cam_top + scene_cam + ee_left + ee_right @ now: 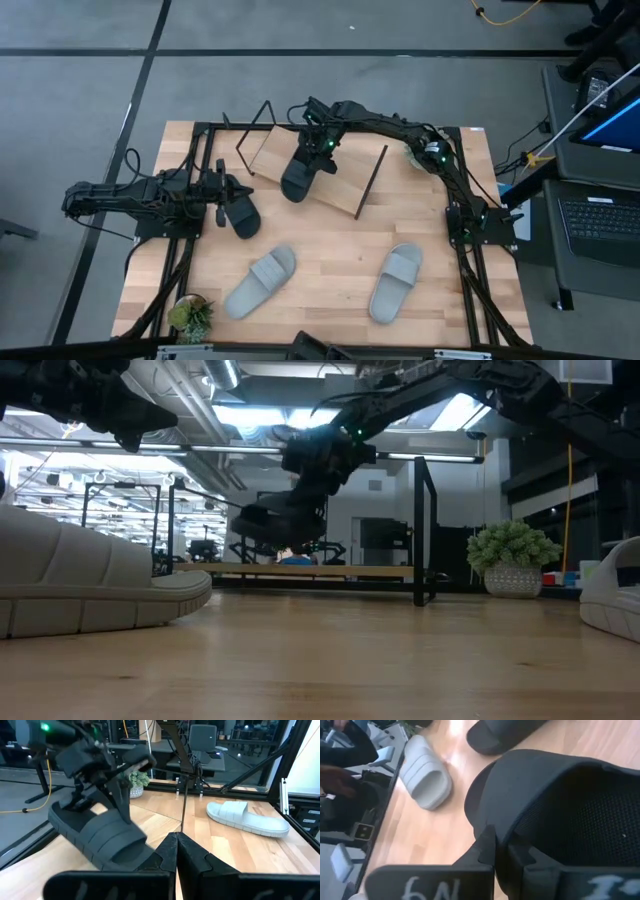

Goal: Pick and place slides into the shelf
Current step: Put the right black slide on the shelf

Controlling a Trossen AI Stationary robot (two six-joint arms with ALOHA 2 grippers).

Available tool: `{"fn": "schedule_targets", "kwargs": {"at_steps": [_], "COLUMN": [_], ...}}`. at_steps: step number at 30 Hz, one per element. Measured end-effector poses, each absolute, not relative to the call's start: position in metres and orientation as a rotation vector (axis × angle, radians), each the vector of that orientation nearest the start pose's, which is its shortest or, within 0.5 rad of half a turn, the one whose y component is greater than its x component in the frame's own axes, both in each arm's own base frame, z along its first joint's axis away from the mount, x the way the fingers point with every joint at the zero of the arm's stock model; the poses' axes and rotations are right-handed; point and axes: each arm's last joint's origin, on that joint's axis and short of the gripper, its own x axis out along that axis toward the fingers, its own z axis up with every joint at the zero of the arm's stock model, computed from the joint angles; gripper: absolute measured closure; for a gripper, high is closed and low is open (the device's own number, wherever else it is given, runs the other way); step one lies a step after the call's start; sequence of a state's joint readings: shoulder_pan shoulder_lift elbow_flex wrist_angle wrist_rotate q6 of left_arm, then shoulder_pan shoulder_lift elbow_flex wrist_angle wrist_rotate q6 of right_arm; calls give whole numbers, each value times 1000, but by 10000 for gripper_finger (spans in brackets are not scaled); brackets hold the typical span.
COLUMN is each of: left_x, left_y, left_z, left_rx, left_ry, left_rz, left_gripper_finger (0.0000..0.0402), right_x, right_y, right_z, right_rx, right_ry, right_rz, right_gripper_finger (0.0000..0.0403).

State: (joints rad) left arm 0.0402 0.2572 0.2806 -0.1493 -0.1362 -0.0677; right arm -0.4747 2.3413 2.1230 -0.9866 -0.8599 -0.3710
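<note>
Right claw (318,145) is clamped on a black slide (303,172), hanging it over the shelf (330,180) at the far side of the bench (330,262). Next it probably lowers it flat and lets go. Left claw (222,193) sits closed and empty by the other black slide (240,214).

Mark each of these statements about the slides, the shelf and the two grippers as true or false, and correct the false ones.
1. The right gripper holds a black slide over the shelf. True.
2. Both grey slides already lie on the shelf. False: the two grey slides lie on the tabletop.
3. The left gripper is shut beside the second black slide. True.
4. A small potted plant stands on the shelf. False: it stands at a corner of the tabletop.
</note>
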Motion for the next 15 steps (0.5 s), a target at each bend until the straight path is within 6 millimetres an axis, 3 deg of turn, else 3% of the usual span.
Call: {"fn": "schedule_targets", "kwargs": {"at_steps": [8,15], "left_x": [104,104], "left_y": [8,8], "left_z": [224,224], "left_rx": [-61,-61], "left_ry": [120,120], "left_rz": [180,181], "left_gripper_finger": [401,401], "right_x": [439,439], "right_y": [-209,-210], "right_z": [204,204], "right_rx": [428,418], "right_ry": [870,865], "right_rz": [484,486], "right_gripper_finger": [389,341]}}
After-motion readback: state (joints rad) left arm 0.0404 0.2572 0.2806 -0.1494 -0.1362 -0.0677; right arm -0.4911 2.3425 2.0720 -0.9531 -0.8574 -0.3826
